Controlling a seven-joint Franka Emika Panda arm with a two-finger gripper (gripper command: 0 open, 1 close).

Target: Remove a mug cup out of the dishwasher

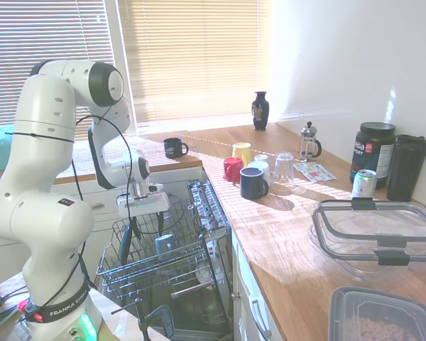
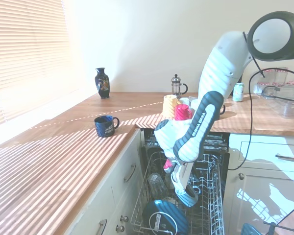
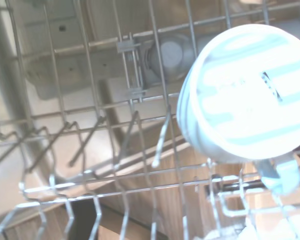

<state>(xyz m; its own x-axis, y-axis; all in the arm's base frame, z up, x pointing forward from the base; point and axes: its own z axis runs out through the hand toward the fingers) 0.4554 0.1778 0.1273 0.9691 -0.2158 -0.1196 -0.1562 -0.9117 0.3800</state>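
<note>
On the kitchen's wooden surface (image 1: 284, 234) stand coloured mugs; below, the gripper (image 1: 143, 229) hangs in the dishwasher (image 1: 174, 266) rack, fingers spread wide beside the mug cup (image 1: 165, 245).

The grey wire upper rack (image 1: 172, 264) of the open dishwasher (image 1: 211, 213) carries the dull grey cylindrical mug cup (image 1: 165, 244), standing bottom-up among the tines. The wooden countertop (image 1: 298, 234) bears a red mug (image 1: 232, 169), yellow mug (image 1: 242, 152), dark navy mugs (image 1: 253, 182), an upturned clear glass tumbler (image 1: 283, 172), a glass French press (image 1: 309, 141) and a dark vase (image 1: 260, 111)
</note>
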